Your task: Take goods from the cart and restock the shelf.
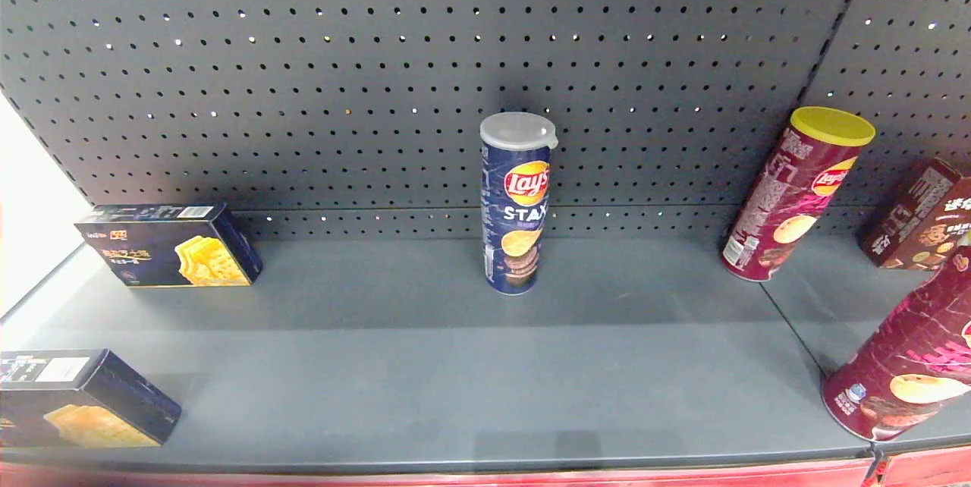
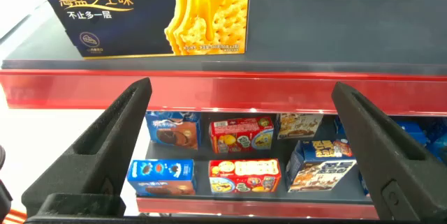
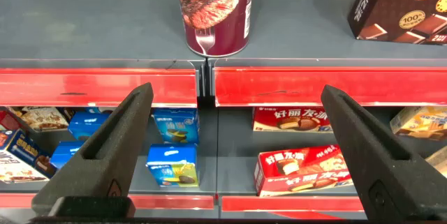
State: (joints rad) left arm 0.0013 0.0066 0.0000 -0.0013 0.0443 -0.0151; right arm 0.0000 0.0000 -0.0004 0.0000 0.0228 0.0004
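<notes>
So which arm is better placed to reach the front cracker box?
Left, likely: the left gripper, open, faces that cracker box; the right gripper faces the maroon can.

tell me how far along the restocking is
Done: a blue chip can, two cracker boxes and maroon cans sit on the shelf. In hand: nothing; the left gripper and right gripper face the shelf front, jaws open. Left: wide bare stretches of shelf suggest more goods to fetch.
</notes>
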